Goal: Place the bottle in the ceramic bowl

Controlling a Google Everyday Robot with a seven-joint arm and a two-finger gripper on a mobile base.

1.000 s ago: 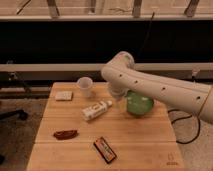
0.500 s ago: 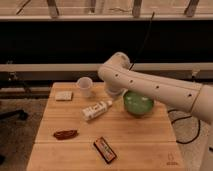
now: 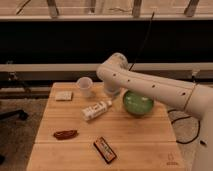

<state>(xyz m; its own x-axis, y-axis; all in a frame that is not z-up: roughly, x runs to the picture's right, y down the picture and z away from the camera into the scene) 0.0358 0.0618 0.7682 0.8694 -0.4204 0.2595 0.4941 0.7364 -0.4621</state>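
Bottle (image 3: 96, 110) lies on its side mid-frame, just left of the ceramic bowl (image 3: 138, 104); I can't read its label. My gripper (image 3: 111, 90) hangs spread, empty, between white cup (image 3: 84, 86) and bowl.

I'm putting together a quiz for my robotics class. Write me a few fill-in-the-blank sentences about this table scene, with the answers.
1. The bottle lies on its ____ on the wooden table.
2. The colour of the bowl is ____.
3. The gripper hangs over the back of the table, between the white cup and the ____.
Answers: side; green; bowl.
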